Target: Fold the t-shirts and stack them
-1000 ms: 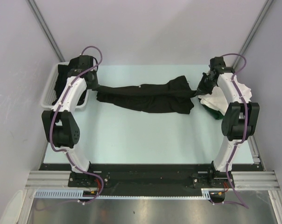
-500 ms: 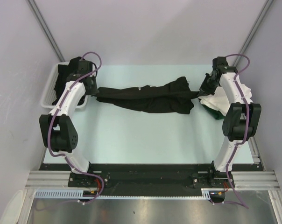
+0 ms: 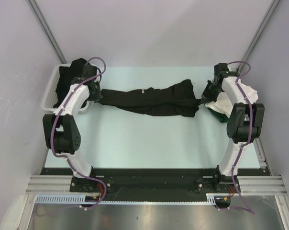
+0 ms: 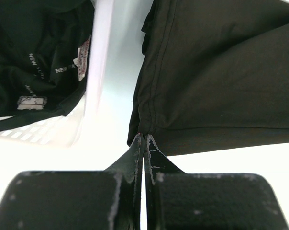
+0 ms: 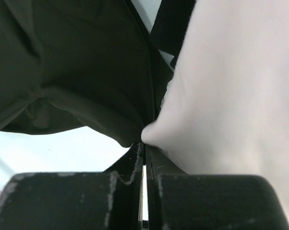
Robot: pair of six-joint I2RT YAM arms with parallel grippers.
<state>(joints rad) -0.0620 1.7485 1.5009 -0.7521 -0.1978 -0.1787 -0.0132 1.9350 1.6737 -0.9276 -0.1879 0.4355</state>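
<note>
A black t-shirt (image 3: 149, 99) lies stretched and bunched lengthwise across the far half of the table (image 3: 149, 139). The left tool (image 4: 143, 143) is clenched on its left hem, just beside the white basket (image 3: 50, 93) holding a lettered black shirt (image 4: 34, 72). The right tool (image 5: 143, 149) is clenched on its right end, touching the white t-shirt (image 5: 230, 86)

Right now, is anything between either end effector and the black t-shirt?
Nothing visible. The left end effector and right end effector are each shut on an end of the black t-shirt. The white t-shirt bunches against the right one; whether it is pinched too is unclear.
</note>
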